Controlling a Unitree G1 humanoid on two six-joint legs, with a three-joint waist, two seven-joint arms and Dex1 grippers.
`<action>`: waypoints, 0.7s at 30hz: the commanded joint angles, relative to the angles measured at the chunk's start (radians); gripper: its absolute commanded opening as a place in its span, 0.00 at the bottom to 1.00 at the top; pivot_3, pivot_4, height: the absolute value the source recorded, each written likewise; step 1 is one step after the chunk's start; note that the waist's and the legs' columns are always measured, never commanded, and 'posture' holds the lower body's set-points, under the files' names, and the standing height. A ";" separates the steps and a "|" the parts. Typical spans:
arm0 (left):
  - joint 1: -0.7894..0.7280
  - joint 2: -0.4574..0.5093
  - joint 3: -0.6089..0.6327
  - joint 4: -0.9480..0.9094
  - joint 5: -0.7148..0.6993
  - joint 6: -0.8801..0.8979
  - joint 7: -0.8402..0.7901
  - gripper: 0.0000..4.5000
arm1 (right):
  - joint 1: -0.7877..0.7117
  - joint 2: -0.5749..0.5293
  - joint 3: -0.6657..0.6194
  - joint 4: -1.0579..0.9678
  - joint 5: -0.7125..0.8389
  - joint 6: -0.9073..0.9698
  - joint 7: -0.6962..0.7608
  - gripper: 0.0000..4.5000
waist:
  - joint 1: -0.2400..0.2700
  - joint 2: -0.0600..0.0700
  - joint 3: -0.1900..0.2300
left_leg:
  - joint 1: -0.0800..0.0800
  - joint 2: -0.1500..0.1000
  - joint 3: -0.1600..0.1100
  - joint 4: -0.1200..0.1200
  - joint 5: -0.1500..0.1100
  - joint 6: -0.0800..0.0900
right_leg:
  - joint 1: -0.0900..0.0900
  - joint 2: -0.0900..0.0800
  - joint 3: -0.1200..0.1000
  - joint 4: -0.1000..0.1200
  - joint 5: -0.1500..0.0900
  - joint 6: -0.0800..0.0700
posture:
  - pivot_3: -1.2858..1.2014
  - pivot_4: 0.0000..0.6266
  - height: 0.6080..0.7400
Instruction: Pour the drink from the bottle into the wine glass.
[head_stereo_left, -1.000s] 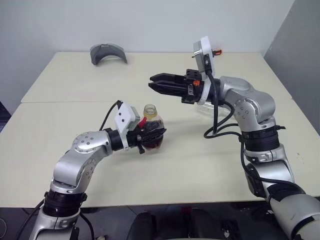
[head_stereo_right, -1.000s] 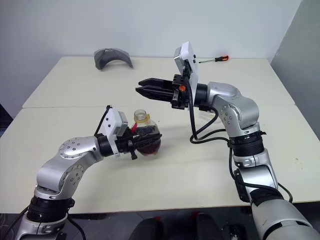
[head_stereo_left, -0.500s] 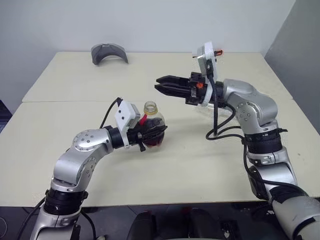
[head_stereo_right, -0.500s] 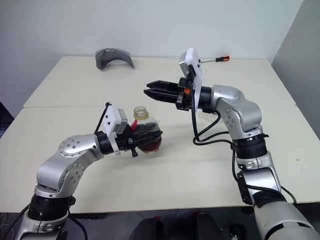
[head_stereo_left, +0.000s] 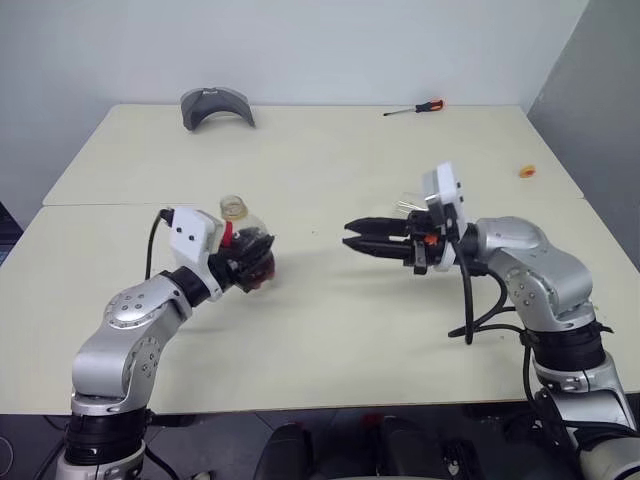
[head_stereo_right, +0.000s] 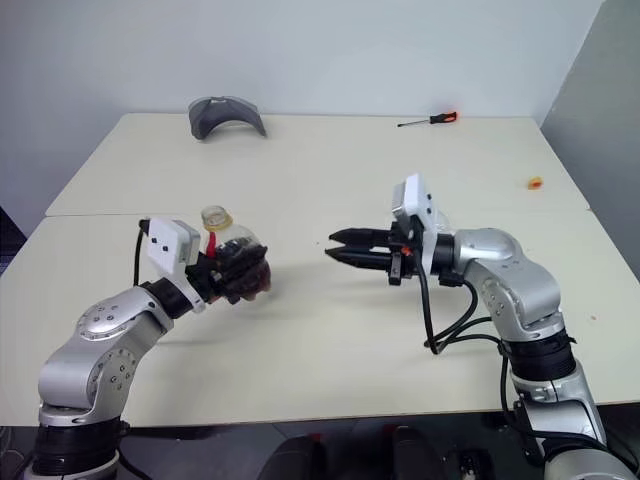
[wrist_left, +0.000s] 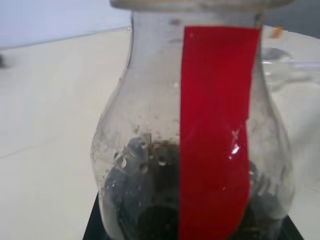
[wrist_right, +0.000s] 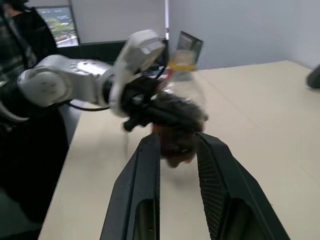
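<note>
Cream table (head_stereo_left: 330, 330) takes up most of the scene, w/ a seam running across it.

L gripper (head_stereo_left: 252, 262) is on the robot's left side, well above the table. Its black fingers (head_stereo_right: 238, 270) are closed tight around the round belly of the bottle (head_stereo_left: 243, 255). Bottle is clear plastic, stands about upright in the grip, mouth at the top w/ no cap on. A red strip (wrist_left: 215, 125) runs down its side. The drink (head_stereo_right: 250, 284), dark brown-red, sits in the bottom part of the bottle, partly hidden by the fingers.

R gripper (head_stereo_left: 352, 243) is near the middle of the table, a bit to the right, lying level and pointing across at the bottle. Its two black fingers (wrist_right: 145, 185) are a small gap apart and hold nothing. It's well apart from the bottle.

Wine glass (head_stereo_left: 408, 208) is just behind the R gripper's wrist; a bit of clear rim shows there, the rest is hidden by the arm, so can't tell how it stands.

Grey curved thing (head_stereo_left: 216, 106) lies at the far left of the table, can't tell what it is. Screwdriver (head_stereo_left: 415, 108) w/ a red and black handle lies at the far edge, right of middle. Yellow cap (head_stereo_left: 526, 172) lies far off on the right side, alone.
</note>
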 joint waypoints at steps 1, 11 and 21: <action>-0.043 -0.006 0.098 0.029 0.029 -0.054 0.087 0.32 | -0.001 0.007 0.037 -0.045 -0.026 -0.076 0.028 0.25 | 0.000 0.000 0.000 | 0.000 0.000 0.000 0.000 0.000 0.000 | 0.000 0.000 0.000 0.000 0.000 0.000 | 0.52 0.24 1.00; -0.086 -0.009 0.215 0.239 0.118 -0.193 0.234 0.32 | -0.003 0.144 0.208 0.068 -0.227 -0.297 -0.017 0.25 | 0.003 -0.001 0.000 | 0.000 0.000 0.000 0.000 0.002 -0.003 | 0.000 0.000 0.000 0.000 0.000 0.000 | 0.52 0.24 1.00; -0.249 0.050 0.209 0.540 0.169 -0.352 0.213 0.32 | -0.017 0.244 0.169 0.121 -0.331 -0.216 -0.264 0.25 | 0.017 -0.005 -0.001 | 0.000 0.000 0.000 0.001 0.002 -0.004 | 0.000 -0.001 -0.001 -0.001 0.000 0.000 | 0.52 0.24 1.00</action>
